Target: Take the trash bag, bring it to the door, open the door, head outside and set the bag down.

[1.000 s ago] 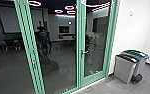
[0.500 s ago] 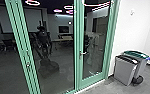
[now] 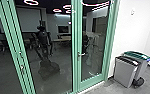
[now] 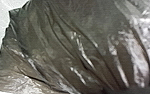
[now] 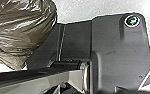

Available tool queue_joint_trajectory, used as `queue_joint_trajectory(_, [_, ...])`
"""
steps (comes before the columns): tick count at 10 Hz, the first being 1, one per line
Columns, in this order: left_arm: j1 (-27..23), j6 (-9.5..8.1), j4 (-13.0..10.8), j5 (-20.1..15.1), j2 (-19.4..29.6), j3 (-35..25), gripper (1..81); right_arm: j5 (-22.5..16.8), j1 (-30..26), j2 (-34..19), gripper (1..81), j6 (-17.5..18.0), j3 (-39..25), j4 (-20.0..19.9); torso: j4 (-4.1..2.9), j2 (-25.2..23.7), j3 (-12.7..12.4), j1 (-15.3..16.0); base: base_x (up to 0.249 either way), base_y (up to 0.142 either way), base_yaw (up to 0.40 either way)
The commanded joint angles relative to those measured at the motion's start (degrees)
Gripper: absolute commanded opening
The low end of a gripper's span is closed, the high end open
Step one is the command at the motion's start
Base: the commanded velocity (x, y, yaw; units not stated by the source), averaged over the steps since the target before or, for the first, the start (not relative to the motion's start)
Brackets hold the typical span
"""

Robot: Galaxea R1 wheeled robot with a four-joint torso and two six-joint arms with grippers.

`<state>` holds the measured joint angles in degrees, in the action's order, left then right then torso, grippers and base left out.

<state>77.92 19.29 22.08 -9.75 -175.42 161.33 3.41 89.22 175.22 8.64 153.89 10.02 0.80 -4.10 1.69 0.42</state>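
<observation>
Bag (image 4: 66,50) (shiny, creased) nr L wrist; door (image 3: 91,81) shut.

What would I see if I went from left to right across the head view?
Slanted green post → dark robot shape in the glass → door handle → grey bin with a dark top

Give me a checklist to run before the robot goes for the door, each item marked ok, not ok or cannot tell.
1. Trash bag with the robot: ok, the bag shows close up in the left wrist view.
2. Hold on the bag secure: cannot tell, the grip is hidden.
3. Door handle in sight: ok, the handle shows in the head view.
4. Door open: not ok, the glass door looks shut.
5. Door unlocked: cannot tell.
6. Bins out of the doorway: ok, the front bin and green-topped bin stand beside it.
</observation>
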Motion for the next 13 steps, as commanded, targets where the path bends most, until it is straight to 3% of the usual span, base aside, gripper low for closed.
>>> queue_joint_trajectory(1, [-4.2, 0.31, -0.2, -3.3, -0.4, 0.1, 1.0, -2.4, -3.0, 0.7, 81.1, -0.4, -0.4, 0.4, 0.00, 0.0, 0.0, 0.0, 0.142, -0.093, 0.000])
queue_joint_trajectory(13, [-4.4, 0.31, -0.2, -3.3, -0.3, 0.1, 1.0, -2.4, -2.9, 0.7, 81.1, -0.4, -0.4, 0.4, 0.00, 0.0, 0.0, 0.0, 0.141, -0.086, 0.000])
